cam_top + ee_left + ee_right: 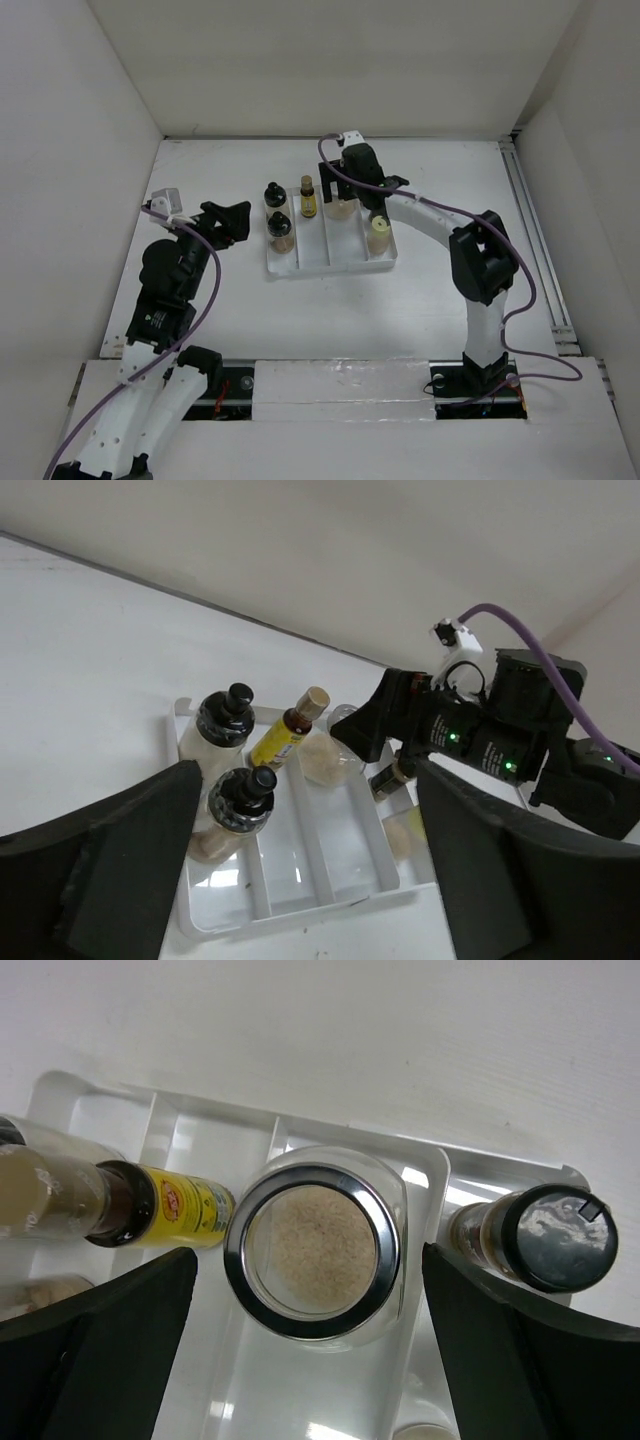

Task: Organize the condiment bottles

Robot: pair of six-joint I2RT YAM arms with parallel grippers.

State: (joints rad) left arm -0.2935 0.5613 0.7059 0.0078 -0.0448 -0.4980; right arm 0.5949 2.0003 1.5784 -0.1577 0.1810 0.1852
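- Left gripper (240, 222): well apart from the tray, at its 9 o'clock. The fingers are spread wide with nothing between them.
- White divided plastic tray (330, 262): on the table between the two arms, with its long compartments running from 6 to 12 o'clock.
- Two black-capped glass bottles with tan contents: both stand in the leftmost compartment. One (271, 193) is at the 12 o'clock side of the other (280, 228), just beside it.
- Slim amber bottle with a yellow label (308, 198): stands at the far end of the second compartment.
- Wide clear jar with a silver-rimmed lid (312, 1250): at the far end of the third compartment, with pale grains showing through the top.
- Right gripper (308, 1260): directly over that jar. Its fingers are parted at the jar's 9 and 3 o'clock — neither is seen touching the glass.
- Cream-yellow bottle (379, 235): in the rightmost compartment.
- Third black-capped bottle (555, 1237): in the same compartment, at the cream-yellow bottle's 12 o'clock — the right arm mostly hides it from above.
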